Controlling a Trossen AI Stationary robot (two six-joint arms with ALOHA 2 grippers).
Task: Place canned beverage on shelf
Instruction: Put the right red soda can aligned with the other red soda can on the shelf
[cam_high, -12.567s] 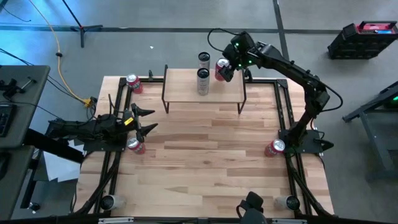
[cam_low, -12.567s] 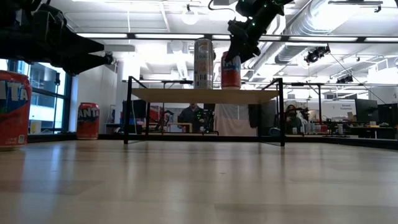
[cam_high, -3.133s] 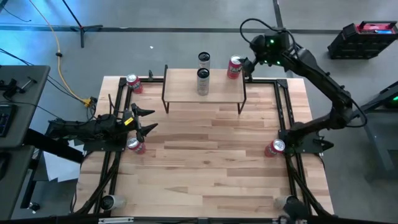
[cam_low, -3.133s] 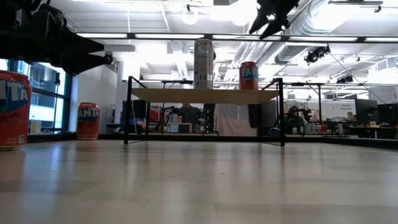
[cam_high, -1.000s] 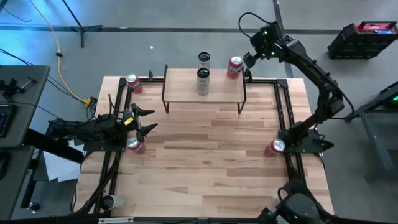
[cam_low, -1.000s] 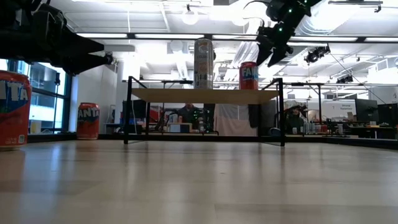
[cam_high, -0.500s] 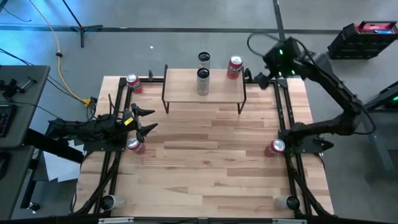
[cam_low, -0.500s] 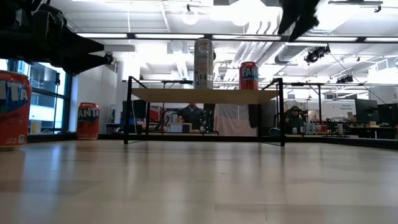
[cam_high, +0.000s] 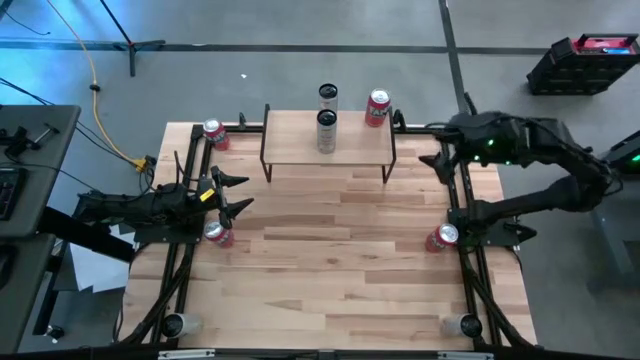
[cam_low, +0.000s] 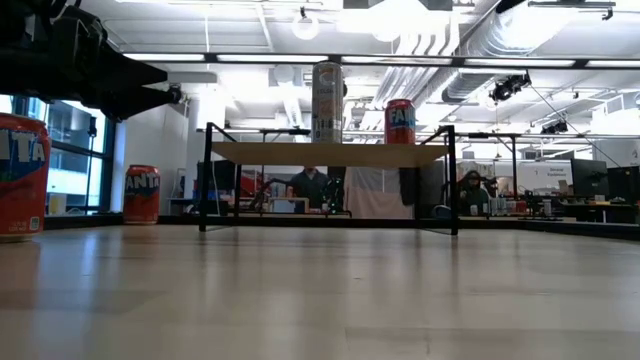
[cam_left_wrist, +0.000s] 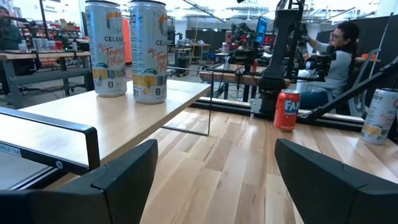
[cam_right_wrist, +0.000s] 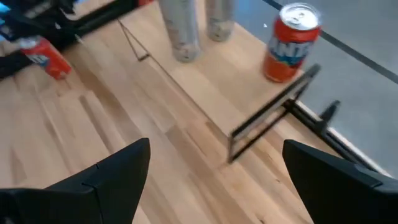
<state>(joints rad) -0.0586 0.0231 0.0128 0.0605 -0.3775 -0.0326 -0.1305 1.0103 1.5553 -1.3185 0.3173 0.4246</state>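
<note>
The orange can (cam_high: 377, 107) (cam_right_wrist: 291, 42) stands upright on the shelf (cam_high: 300, 148) (cam_right_wrist: 214, 87), at its far right corner, well clear of my right fingers (cam_right_wrist: 118, 174), which are spread wide with nothing between them. The shelf is a pale wood plank on thin black legs. Two tall silver cans (cam_high: 326, 130) (cam_right_wrist: 178, 31) stand upright near its middle, beyond my fingers.
</note>
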